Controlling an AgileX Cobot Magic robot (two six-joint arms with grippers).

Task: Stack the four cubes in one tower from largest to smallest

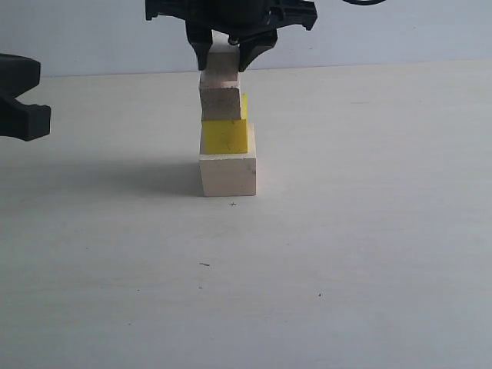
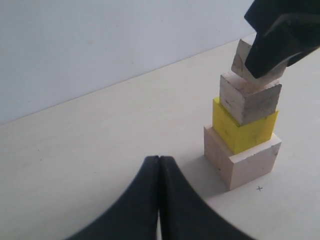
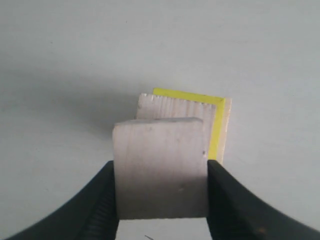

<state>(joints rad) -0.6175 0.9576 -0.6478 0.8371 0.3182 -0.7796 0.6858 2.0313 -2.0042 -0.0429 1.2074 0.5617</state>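
R tool (image 1: 225,55) is clamped on the small wooden cube (image 1: 221,68), jaws a cube's width apart. Directly below it: medium wooden cube (image 1: 221,104), yellow cube (image 1: 225,136), large wooden cube (image 1: 227,174) on desk (image 1: 369,231). Small looks to touch medium. L tool (image 2: 159,167) is pinched closed w/ nothing in it, cubes well apart from it.

Tower (image 1: 225,154) of four cubes, standing about 11 o'clock of exterior-view centre.
Base: large pale bare-wood cube (image 1: 227,175), upright, faces square to the view.
On it: bright yellow cube (image 1: 224,137), set toward the base's 9 o'clock edge, with a bare ledge at 3 o'clock.
Next: medium pale bare-wood cube (image 1: 221,104), upright, again biased to 9 o'clock.
Top: small pale bare-wood cube (image 1: 221,71), slightly tilted, meeting the medium cube's top, clamped on both sides by the right gripper (image 1: 225,61).
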